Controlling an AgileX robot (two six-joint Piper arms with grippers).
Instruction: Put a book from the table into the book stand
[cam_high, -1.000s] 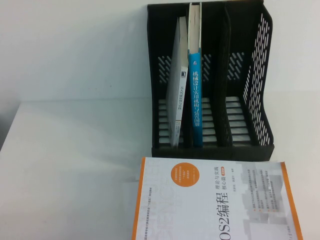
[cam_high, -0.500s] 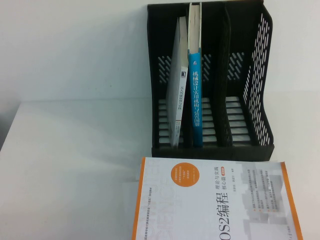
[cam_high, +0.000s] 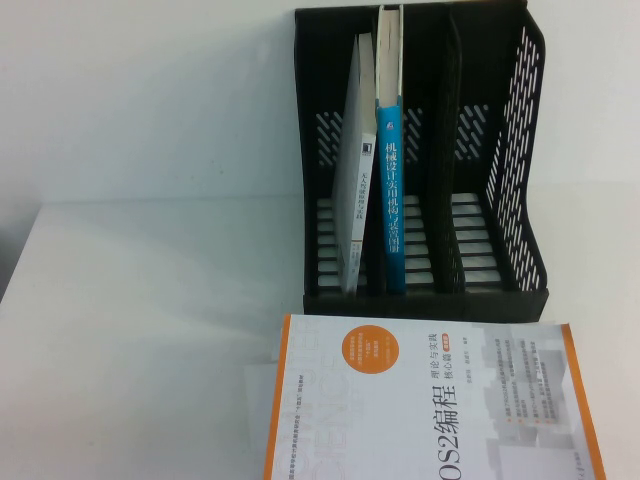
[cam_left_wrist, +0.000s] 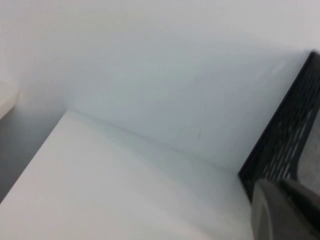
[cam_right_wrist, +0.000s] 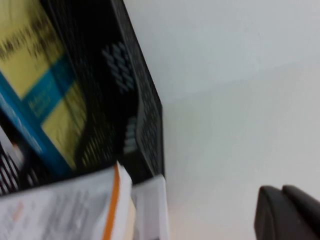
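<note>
Black perforated plastic forms the book stand (cam_high: 420, 160), which is taken as the landmark and is seen upright at the back of the white table (cam_high: 140, 340). Three compartments are counted in the high view. The left compartment holds a white book (cam_high: 355, 190), tilted, and the middle one a blue-spined book (cam_high: 391, 190), upright just beside it. The right compartment is seen with only its slatted floor showing.

Directly in front of the stand's base, the book (cam_high: 430, 400) with orange edges and an orange circle is laid flat on the table, cover up. Its near part is cut off by the frame, so the title is read only as "OS2" plus Chinese characters. A pale sheet or page edge is made out at the book's side, away from the stand's right wall; what it is cannot be told.

Neither arm is seen in the high view. In the left wrist view a dark grey part of the left gripper (cam_left_wrist: 282, 212) is caught at the frame corner, near the stand's slotted outer wall. In the right wrist view a dark part of the right gripper (cam_right_wrist: 287, 212) is seen at the lower right corner, over the bare white table, away from the stand and the book. Whether either pincer is apart or together cannot be told.
</note>
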